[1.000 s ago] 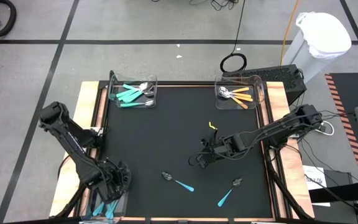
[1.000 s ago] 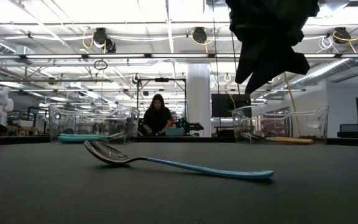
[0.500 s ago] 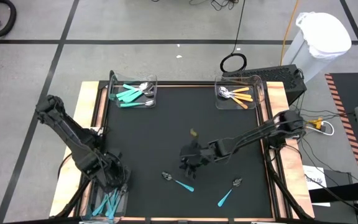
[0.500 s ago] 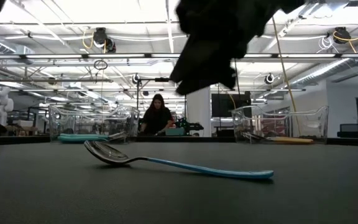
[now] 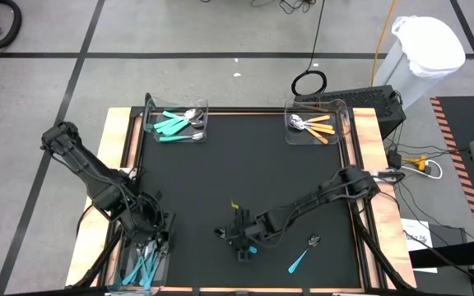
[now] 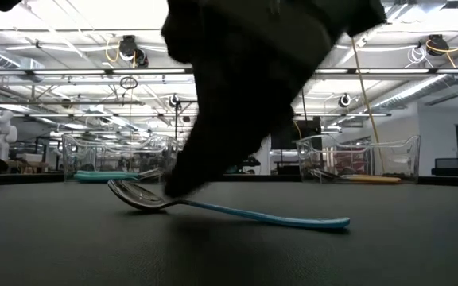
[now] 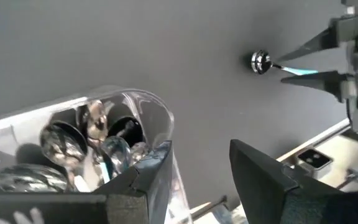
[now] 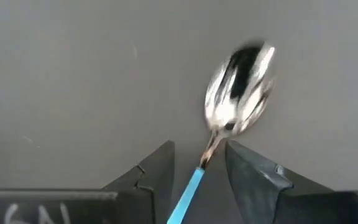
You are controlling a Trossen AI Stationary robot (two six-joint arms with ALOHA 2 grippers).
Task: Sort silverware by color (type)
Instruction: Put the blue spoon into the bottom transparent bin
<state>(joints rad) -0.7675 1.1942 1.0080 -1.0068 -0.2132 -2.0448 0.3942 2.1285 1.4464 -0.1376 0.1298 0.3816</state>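
Note:
A teal-handled spoon (image 5: 230,238) lies flat on the black mat near the front edge; its shiny bowl (image 8: 241,87) points away from my right gripper. That gripper (image 8: 199,149) is low over the spoon and open, one finger on each side of the handle's neck (image 8: 205,158), not touching it. A second teal spoon (image 5: 300,256) lies farther right. My left gripper (image 7: 201,149) is open above the clear near-left bin (image 5: 145,265), which holds several teal-handled pieces of silverware (image 7: 86,143).
A clear bin with teal pieces (image 5: 177,123) stands at the far left of the mat, and one with orange-handled pieces (image 5: 313,125) at the far right. The wooden table rim (image 5: 123,164) frames the mat. A person (image 6: 249,163) sits beyond the table, mostly behind my right arm.
My right gripper has travelled from the mat's middle toward the near-left and come down over the teal spoon, now straddling its handle. My left arm has drawn its elbow back while its gripper stays over the near-left bin. The spoons on the mat have not moved.

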